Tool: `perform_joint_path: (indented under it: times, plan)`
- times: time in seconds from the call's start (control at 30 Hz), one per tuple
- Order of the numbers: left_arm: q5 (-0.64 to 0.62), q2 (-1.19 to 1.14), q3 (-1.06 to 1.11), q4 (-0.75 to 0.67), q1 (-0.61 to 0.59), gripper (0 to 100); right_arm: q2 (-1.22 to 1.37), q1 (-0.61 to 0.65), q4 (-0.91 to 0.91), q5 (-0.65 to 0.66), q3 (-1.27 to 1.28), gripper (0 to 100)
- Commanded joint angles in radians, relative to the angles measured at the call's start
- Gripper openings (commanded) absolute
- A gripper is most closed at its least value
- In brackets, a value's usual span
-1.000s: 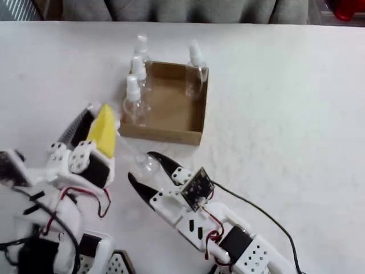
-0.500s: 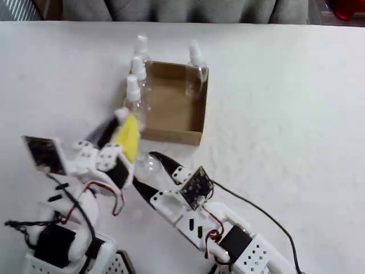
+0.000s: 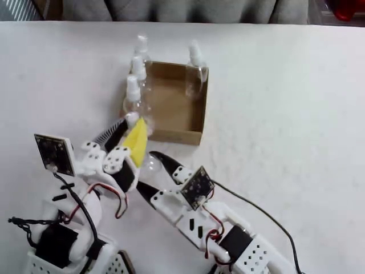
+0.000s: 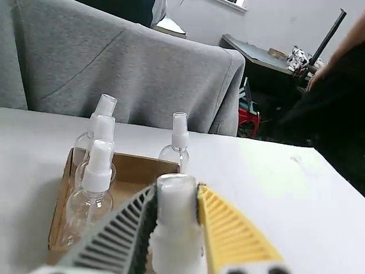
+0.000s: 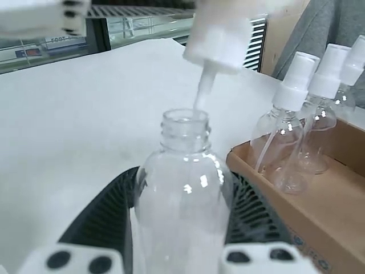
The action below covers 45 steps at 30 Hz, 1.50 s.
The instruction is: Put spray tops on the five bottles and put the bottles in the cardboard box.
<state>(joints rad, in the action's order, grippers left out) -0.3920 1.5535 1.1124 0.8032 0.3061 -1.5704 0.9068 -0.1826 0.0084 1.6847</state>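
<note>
High view: four capped bottles [image 3: 194, 74] are seen in the cardboard box [image 3: 171, 136]. Left wrist view: the remaining spray top [image 4: 174, 240] is clamped by the left gripper [image 4: 175, 194]. Right wrist view: the uncapped fifth bottle [image 5: 182, 217], just outside the box, is gripped by the right gripper [image 5: 183, 177], with the top's tube at its neck. Capping and boxing are judged left.

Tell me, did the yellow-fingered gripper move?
Yes. The left gripper, holding a spray top, swung toward the cardboard box, above the open bottle.
</note>
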Motion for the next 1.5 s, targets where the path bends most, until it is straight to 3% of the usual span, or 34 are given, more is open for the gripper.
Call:
perform_joint_path:
  times: [0.0,0.1,0.33,0.8,1.0,1.27,1.37,1.47]
  plan:
    - [0.011,0.012,-0.002,0.091,0.018,21,-0.015,-0.010,-0.002,0.011,0.011,1.5]
    - [0.011,0.012,-0.006,0.112,0.018,27,-0.015,-0.035,0.001,0.011,0.011,1.5]
    - [0.014,0.012,-0.026,0.109,0.018,25,-0.015,-0.061,0.005,0.009,0.011,1.5]
    - [0.015,0.012,-0.279,0.112,0.007,24,-0.016,-0.067,-0.001,0.011,0.011,1.5]
    - [0.017,0.010,-0.405,0.203,0.007,24,-0.016,-0.162,0.007,0.006,0.003,1.5]
    - [0.017,0.010,-0.295,0.292,0.007,24,-0.016,-0.219,0.007,0.003,-0.018,1.5]
    - [0.018,0.010,-0.210,0.278,0.007,20,-0.016,-0.274,0.007,0.002,-0.046,1.5]
    - [0.018,0.012,-0.155,0.221,0.007,7,-0.016,-0.334,0.007,-0.060,-0.057,1.5]
